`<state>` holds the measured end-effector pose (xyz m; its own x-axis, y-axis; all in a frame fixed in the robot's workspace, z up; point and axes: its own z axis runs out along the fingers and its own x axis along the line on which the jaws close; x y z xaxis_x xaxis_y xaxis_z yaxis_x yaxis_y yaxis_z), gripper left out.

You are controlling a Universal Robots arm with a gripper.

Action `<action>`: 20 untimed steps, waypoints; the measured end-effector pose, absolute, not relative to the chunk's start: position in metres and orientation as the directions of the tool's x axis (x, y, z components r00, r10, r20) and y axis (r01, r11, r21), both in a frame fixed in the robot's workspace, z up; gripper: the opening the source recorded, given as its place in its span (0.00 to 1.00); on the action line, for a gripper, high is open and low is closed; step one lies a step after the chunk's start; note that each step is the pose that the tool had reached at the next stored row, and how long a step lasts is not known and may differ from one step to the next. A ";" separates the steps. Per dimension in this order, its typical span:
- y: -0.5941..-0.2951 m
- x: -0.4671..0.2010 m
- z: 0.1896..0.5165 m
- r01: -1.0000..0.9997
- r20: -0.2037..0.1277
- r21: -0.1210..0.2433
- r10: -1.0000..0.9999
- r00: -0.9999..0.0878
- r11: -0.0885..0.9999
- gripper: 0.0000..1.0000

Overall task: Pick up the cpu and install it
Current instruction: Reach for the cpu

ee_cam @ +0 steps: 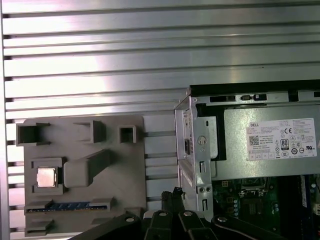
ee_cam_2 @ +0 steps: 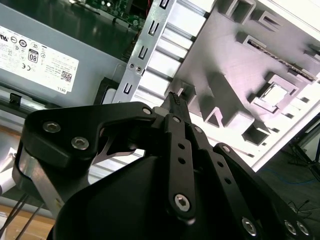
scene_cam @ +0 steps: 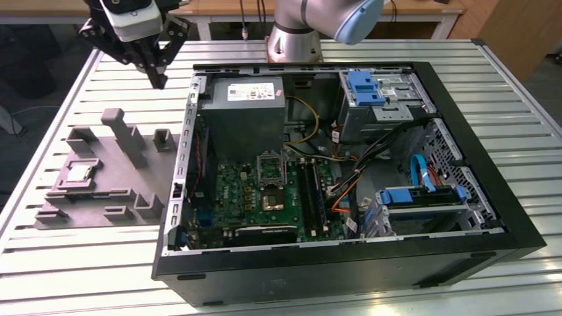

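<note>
**Exterior and wrist views, one moment.** The gripper (scene_cam: 160,80) hangs above the slatted metal surface (scene_cam: 52,263), beyond the far edge of the grey fixture plate (scene_cam: 97,201) and just beside the corner of the open computer case (scene_cam: 351,266) on the exterior view's left. Its fingers (ee_cam_2: 176,100) are drawn together to a single tip with nothing between them. The upper gripper body and most of the arm (scene_cam: 316,26) are cut off by the picture's edge.

The cpu (scene_cam: 81,172) lies flat in a square pocket of the fixture plate, well apart from the gripper. In the first wrist view the cpu (ee_cam: 46,177) shows as a pale square with a darker rim. In the second wrist view that pocket is washed out by glare and the chip cannot be made out with certainty.

Inside the case, the socket (scene_cam: 268,197) sits near the middle of the green motherboard (scene_cam: 250,210), below the grey power supply (scene_cam: 246,112). Whether the socket's frame is open or shut is hard to tell. A blue strip (ee_cam: 70,206) lies in a slot of the plate; what it is cannot be told. In both wrist views the gripper's black linkages hide the near part of the scene.
</note>
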<state>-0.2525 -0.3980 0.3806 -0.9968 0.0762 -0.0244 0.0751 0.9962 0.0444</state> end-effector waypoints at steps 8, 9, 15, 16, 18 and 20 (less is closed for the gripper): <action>-0.398 -0.255 0.380 0.075 -0.024 0.044 0.076 -0.997 0.996 0.11; -0.398 -0.255 0.380 0.075 -0.024 0.044 0.076 -0.997 0.996 0.11; -0.398 -0.257 0.380 0.075 -0.024 0.044 0.076 -0.997 0.996 0.11; -0.398 -0.257 0.380 0.075 -0.024 0.044 0.076 -0.997 0.996 0.11; -0.398 -0.258 0.380 0.075 -0.024 0.044 0.076 -0.997 0.996 0.11; -0.398 -0.258 0.380 0.075 -0.024 0.044 0.076 -0.997 0.996 0.11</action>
